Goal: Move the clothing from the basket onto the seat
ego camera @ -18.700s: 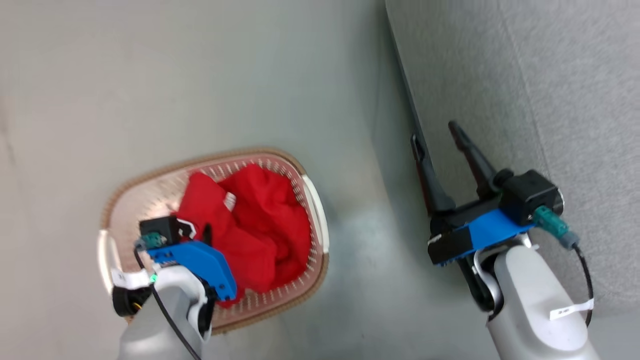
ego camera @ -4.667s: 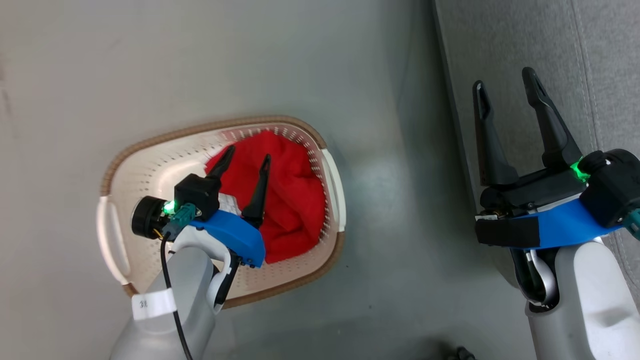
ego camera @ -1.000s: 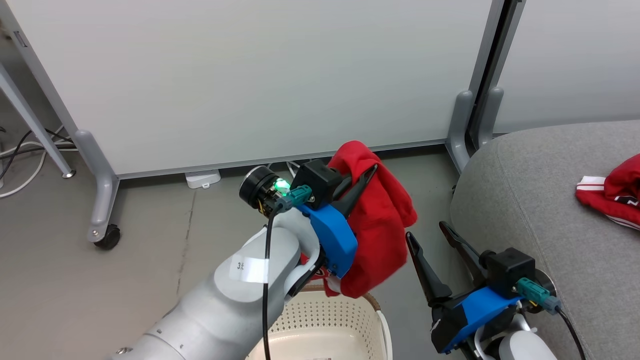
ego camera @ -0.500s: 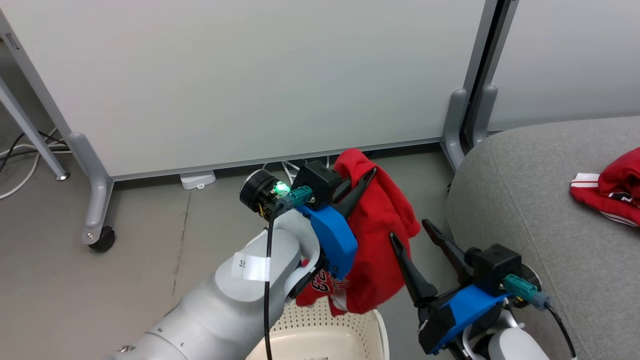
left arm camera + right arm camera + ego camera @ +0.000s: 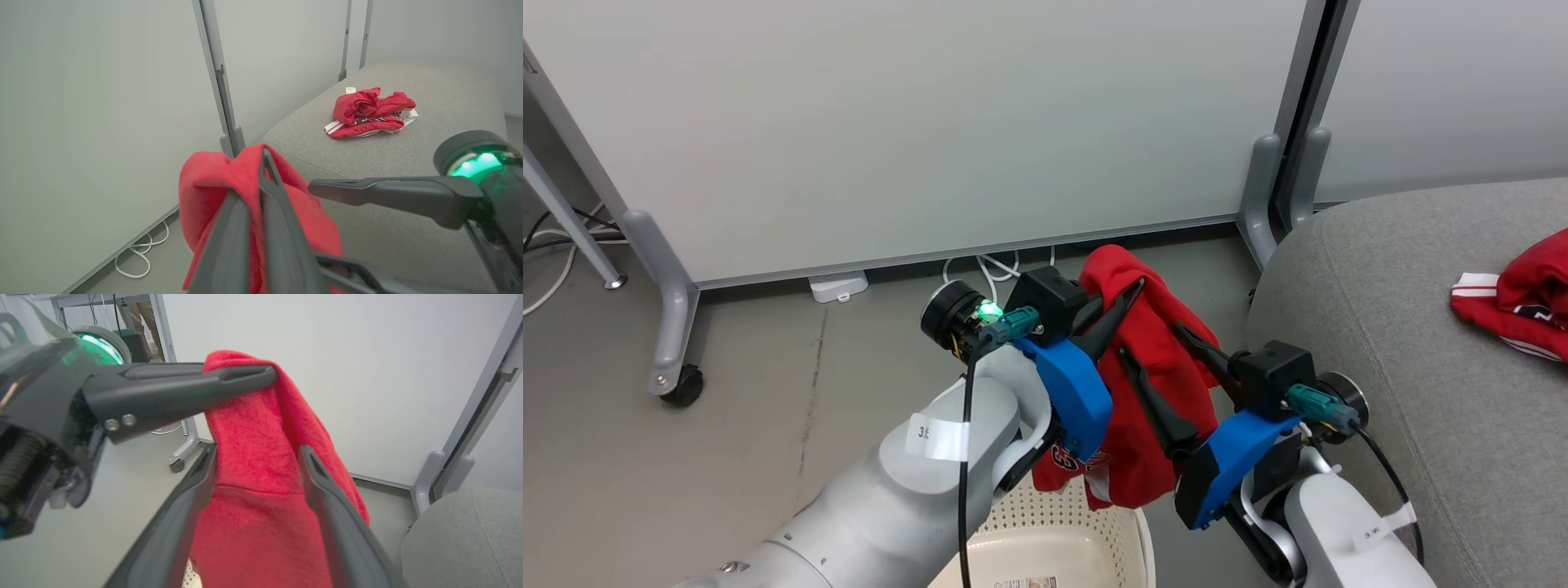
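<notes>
left gripper (image 5: pixel 1123 298): fingers pressed together, pinching a fold near the top of the bright red soft fabric garment (image 5: pixel 1143 465). The left wrist view (image 5: pixel 257 179) shows the same, with cloth bunched around both fingers.
right gripper (image 5: pixel 1152 341): jaws spread wide and holding nothing. It sits at 4 o'clock of the left gripper, pointing up toward 11 o'clock. In the right wrist view (image 5: pixel 259 449) the hanging cloth (image 5: pixel 261 416) lies between its two fingers; cannot tell if they touch it.
held garment: hangs in the air, draped down from the pinch. Its lower hem shows black-and-white print and is just over the basket rim.
basket: cream-white perforated plastic laundry basket (image 5: pixel 1045 531) at 6 o'clock of the held garment, at the bottom edge of the head view. No red shows in the part visible.
seat: light grey upholstered sofa seat (image 5: pixel 1380 310) at 3 o'clock of the grippers, its rounded corner just beside the right gripper.
second garment: red garment with white striped trim (image 5: pixel 1523 294) already lies crumpled on the seat at 3 o'clock, well apart from the grippers, also seen (image 5: pixel 367 110).
handling: light, limp, no stiffness, not fragile. It will sag and swing, and the trailing hem could snag the basket rim. A fleecy surface should grip well.
where to hold: a bunched fold high up, as the left gripper has it. A second pinch lower on the drape would spread the load.
progress: judged half done, one piece on the seat, one in the air.
background: white partition panel (image 5: pixel 931 122) at 12 o'clock, white cable (image 5: pixel 988 265) at its foot, grey floor (image 5: pixel 768 425).
</notes>
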Robot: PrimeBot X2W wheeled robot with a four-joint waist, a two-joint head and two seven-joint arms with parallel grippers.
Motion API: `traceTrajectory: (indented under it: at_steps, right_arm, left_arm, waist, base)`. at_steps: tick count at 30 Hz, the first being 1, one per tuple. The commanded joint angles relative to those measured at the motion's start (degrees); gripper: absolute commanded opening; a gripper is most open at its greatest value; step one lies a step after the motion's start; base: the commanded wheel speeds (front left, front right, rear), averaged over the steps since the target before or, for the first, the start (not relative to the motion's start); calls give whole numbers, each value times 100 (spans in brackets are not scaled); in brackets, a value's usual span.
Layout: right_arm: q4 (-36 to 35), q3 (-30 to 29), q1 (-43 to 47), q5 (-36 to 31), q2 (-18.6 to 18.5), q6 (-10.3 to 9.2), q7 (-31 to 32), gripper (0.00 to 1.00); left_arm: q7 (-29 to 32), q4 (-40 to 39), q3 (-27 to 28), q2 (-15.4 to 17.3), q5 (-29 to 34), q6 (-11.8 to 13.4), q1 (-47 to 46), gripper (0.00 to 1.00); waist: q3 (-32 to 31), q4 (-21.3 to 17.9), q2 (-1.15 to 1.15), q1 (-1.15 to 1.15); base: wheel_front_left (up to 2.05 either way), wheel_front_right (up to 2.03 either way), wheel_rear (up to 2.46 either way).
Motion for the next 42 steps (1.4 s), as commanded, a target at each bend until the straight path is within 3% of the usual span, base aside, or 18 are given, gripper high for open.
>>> traceTrajectory:
  at_steps: [1, 13, 14, 15, 17, 20, 42]
  right_arm:
    - [155, 31, -99, -6, -11, 1, 38, 100]
    - [1762, 570, -737, 342, -12, 1, -200, 100]
    - [1851, 629, -791, 397, -12, 1, -239, 92]
    - [1926, 685, -847, 447, -13, 1, -290, 60]
    - [2054, 819, -959, 578, -12, 1, -387, 29]
    - [2205, 983, -1084, 764, -12, 1, -523, 0]
    - [2825, 1387, -1388, 1127, -12, 1, -963, 0]
  left_arm:
    - [-35, -16, -14, 2, -30, 25, -71, 0]
    - [-43, -178, -268, 1, -264, -17, -146, 0]
    - [-44, -188, -285, 2, -263, -17, -152, 0]
    - [-45, -198, -300, 1, -279, -19, -153, 0]
    - [-47, -214, -326, 1, -306, -23, -151, 0]
    - [-49, -241, -360, 1, -329, -27, -141, 0]
    - [-50, -96, -484, 1, -474, -16, -128, 0]
  waist:
    - [6, 11, 0, 0]
    - [-1, 94, 0, 0]
    - [-4, 96, 0, 0]
    - [-8, 97, 0, 0]
    - [-18, 94, 0, 0]
    - [-35, 89, 0, 0]
    - [-79, 1, 0, 0]
  base:
    - [0, 0, 0]
    - [0, 0, 0]
    - [0, 0, 0]
    - [0, 0, 0]
    - [0, 0, 0]
    - [0, 0, 0]
    - [0, 0, 0]
